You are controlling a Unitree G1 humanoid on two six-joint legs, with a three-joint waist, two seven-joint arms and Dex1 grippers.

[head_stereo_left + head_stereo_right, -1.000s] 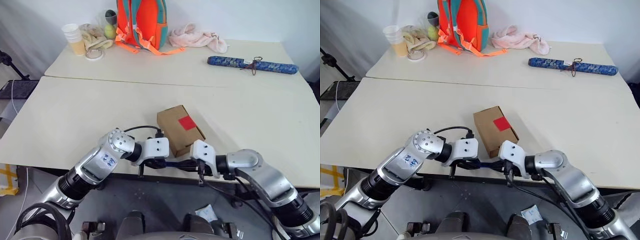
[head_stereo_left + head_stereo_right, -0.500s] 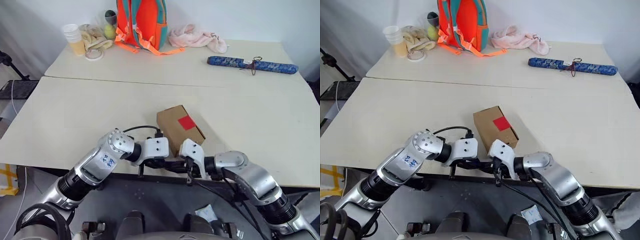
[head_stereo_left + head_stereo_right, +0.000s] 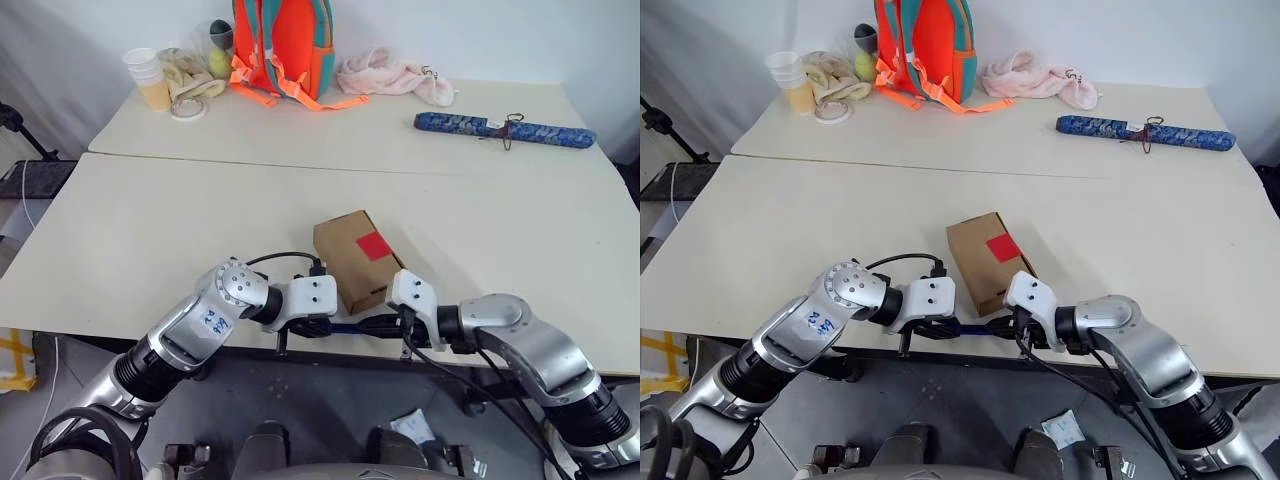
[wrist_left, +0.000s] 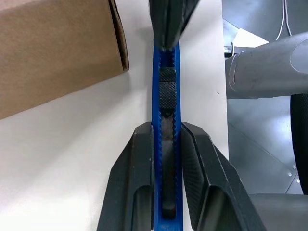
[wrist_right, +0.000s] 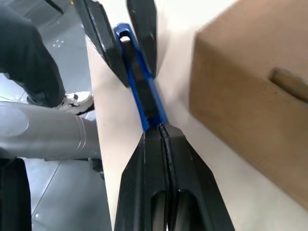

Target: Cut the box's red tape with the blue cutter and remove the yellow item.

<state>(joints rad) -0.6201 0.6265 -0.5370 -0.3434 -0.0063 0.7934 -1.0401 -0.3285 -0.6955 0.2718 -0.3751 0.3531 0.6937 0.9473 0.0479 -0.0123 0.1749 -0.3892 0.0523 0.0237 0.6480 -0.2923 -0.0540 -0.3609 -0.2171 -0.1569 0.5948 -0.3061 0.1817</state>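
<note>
The blue cutter [image 4: 166, 144] lies level along the near edge of the table [image 3: 150, 230], low in the centre of the head views, just below the box [image 3: 358, 258]. Each of its ends is held by one gripper. The left gripper [image 4: 166, 139] is clenched on the cutter's handle end, one black finger on each side of the blue body, with the ribbed black slider sitting just past the fingertips. The right gripper [image 5: 161, 132] is pinched tight on the opposite end, its two fingers pressed together with the blue strip emerging from between the tips. In the left eye view the two grippers face each other, the left one at lower centre-left and the right one at lower centre-right, with a short stretch of blue showing between them.

The box stands on the table just above the cutter, at the centre of the frame, turned at an angle, flaps closed. The red tape [image 3: 373, 245] is a small square on its top face, toward the right corner. The box is near both grippers; whether it touches either I cannot tell.

Farther out, along the upper edge of the frame, are a stack of cups [image 3: 145, 75] at upper left, an orange backpack [image 3: 280, 45] at top centre, a pink cloth [image 3: 395, 75] to its right, and a long blue patterned roll [image 3: 505, 130] at upper right.
</note>
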